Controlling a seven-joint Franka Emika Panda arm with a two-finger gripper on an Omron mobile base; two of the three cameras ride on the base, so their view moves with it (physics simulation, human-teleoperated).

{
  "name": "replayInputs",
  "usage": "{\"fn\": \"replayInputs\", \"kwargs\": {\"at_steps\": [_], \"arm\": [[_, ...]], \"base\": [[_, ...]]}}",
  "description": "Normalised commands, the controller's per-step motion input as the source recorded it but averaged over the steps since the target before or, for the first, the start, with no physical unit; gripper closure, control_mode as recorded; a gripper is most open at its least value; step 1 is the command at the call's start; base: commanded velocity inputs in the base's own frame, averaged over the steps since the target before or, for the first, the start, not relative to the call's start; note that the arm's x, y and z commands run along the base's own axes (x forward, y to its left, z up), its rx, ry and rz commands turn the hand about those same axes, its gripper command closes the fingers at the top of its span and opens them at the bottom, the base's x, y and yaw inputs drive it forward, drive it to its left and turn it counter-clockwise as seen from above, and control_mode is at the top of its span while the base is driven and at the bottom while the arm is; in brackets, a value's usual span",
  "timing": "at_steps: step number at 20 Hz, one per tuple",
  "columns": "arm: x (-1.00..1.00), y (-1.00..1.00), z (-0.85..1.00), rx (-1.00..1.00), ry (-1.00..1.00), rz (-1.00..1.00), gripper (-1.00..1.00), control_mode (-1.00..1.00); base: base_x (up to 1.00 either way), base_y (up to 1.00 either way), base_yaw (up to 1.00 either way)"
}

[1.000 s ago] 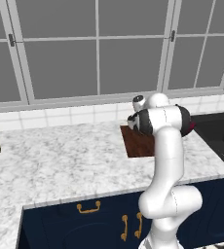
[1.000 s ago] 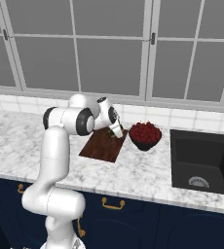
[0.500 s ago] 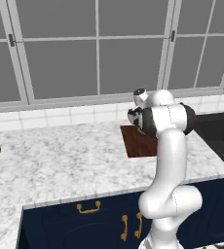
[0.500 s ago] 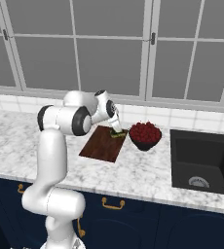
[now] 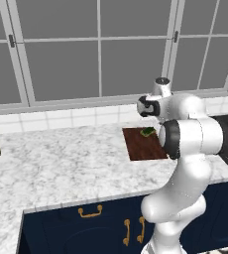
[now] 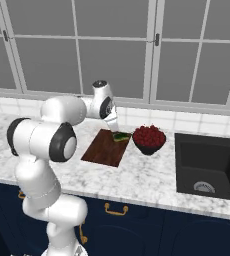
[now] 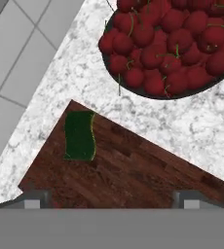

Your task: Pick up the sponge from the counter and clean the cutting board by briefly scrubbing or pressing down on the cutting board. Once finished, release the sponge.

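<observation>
Tool [image 7: 109,202] hangs wide open above the cutting board [image 7: 133,170], where the sponge [image 7: 79,135] lies free near a corner, seemingly flat, beside a bowl of cherries [image 7: 172,44] on the worktop [image 7: 182,121]

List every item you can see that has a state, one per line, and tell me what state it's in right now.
sponge: released, lying flat on a far corner of the board, green side up.
cutting board: flat on the counter, bare except for the sponge.
gripper: open, above the board, holding nothing.
bowl of cherries: upright, full, beside the board.
sink: basin bare.
</observation>
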Motion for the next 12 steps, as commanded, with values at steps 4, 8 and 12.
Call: {"fn": "replayInputs", "kwargs": {"at_steps": [4,8,12], "arm": [[-1.00,0.00,1.00,0.06,-0.15,0.25,-1.00,-1.00],[-1.00,0.11,0.94,0.12,-0.13,0.18,-1.00,-1.00],[-1.00,0.19,0.67,0.16,-0.20,0.16,-1.00,-1.00]], "base": [[0.00,0.00,0.00],[0.00,0.00,0.00],[0.00,0.00,0.00]]}}
